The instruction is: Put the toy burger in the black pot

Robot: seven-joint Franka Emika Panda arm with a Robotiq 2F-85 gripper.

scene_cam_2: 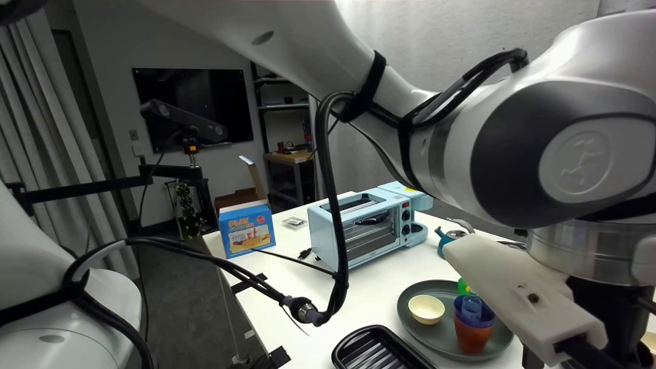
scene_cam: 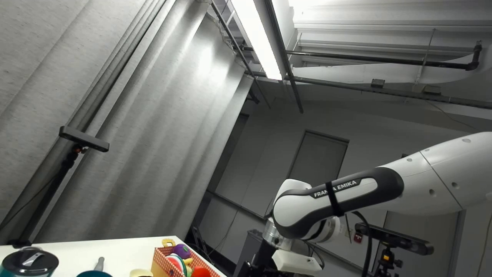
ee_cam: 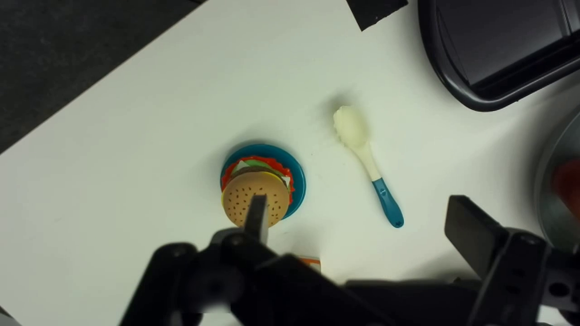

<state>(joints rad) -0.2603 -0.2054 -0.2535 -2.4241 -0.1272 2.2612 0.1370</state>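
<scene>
The toy burger has a tan seeded bun with red, green and brown layers. It sits on a small blue plate left of the middle in the wrist view. My gripper is open and empty above the table. Its left finger covers part of the bun in the picture; the gap in height cannot be told. A black rectangular pan with a ridged floor, the likely black pot, is at the upper right; it also shows in an exterior view. The burger is not visible in either exterior view.
A cream spoon with a blue handle lies between burger and pan. A grey plate holds a cream bowl and cups. A blue toaster oven, kettle and box stand farther back. A toy basket shows too.
</scene>
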